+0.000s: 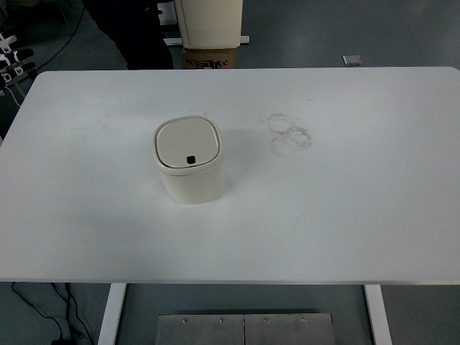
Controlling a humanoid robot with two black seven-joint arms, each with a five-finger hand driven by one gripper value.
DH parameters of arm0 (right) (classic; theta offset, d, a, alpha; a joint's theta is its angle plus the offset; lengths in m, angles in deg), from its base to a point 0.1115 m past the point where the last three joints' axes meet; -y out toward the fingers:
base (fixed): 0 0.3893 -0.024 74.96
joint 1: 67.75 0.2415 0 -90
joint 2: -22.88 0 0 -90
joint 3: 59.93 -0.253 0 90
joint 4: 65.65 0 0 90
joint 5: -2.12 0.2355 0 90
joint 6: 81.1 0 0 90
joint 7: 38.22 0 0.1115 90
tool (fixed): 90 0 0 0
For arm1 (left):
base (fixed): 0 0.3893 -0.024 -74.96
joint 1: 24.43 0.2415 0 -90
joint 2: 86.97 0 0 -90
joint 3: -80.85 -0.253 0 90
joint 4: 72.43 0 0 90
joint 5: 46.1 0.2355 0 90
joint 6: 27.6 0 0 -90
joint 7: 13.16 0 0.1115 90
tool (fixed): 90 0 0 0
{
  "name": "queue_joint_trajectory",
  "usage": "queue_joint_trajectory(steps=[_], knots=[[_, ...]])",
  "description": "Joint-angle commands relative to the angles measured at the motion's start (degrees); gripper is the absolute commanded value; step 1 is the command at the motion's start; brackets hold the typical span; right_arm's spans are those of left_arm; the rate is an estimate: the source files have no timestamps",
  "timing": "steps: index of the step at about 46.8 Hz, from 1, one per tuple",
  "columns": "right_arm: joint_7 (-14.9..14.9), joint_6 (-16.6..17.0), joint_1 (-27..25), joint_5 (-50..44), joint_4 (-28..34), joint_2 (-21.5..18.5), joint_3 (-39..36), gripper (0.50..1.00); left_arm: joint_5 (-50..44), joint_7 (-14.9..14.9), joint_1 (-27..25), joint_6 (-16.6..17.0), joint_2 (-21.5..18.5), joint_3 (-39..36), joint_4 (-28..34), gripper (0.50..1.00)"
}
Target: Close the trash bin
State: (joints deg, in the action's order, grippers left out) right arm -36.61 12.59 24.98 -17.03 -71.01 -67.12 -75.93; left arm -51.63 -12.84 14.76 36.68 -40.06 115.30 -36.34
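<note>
Standing upright left of table centre, cream trash bin, lid down, only left hand visible

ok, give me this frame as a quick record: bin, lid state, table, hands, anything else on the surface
bin: cream trash bin, upright, left of the table's middle
lid: lid lies flat on the bin, appears closed; small dark button at its near edge
table: white table, only the bin stands on it
marks: faint ring smudges right of the bin
hands: only the left robot hand in view, at the left edge
background: cardboard box beyond the far edge
</note>
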Motion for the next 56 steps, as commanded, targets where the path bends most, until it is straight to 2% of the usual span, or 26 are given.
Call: queue_joint_trajectory(steps=[1, 9, 18, 24, 33, 49, 56], knots=[[0.0, 0.0, 0.0, 0.0, 0.0, 0.0, 0.0, 0.991, 0.0, 0.0, 2.6, 0.0, 2.7, 4.1, -1.2, 1.0], [0.1, 0.0, 0.0, 0.0, 0.0, 0.0, 0.0, 0.991, -0.2, -0.1, 6.5, -0.3, 6.7, 10.6, -4.3, 1.0], [0.1, 0.0, 0.0, 0.0, 0.0, 0.0, 0.0, 0.991, -2.6, -0.2, 6.9, -0.8, 11.5, 13.2, -10.9, 1.0], [0.0, 0.0, 0.0, 0.0, 0.0, 0.0, 0.0, 0.991, -8.8, -0.1, 7.6, -1.7, 11.9, 13.1, -13.6, 1.0], [0.0, 0.0, 0.0, 0.0, 0.0, 0.0, 0.0, 0.991, -13.6, -0.2, 10.1, -6.3, 12.8, 13.1, -16.0, 1.0], [0.0, 0.0, 0.0, 0.0, 0.0, 0.0, 0.0, 0.991, -19.5, -0.2, 14.2, -6.7, 13.6, 13.2, -17.1, 1.0], [0.1, 0.0, 0.0, 0.0, 0.0, 0.0, 0.0, 0.991, -20.2, -0.2, 14.3, -6.6, 13.4, 13.2, -17.1, 1.0]])
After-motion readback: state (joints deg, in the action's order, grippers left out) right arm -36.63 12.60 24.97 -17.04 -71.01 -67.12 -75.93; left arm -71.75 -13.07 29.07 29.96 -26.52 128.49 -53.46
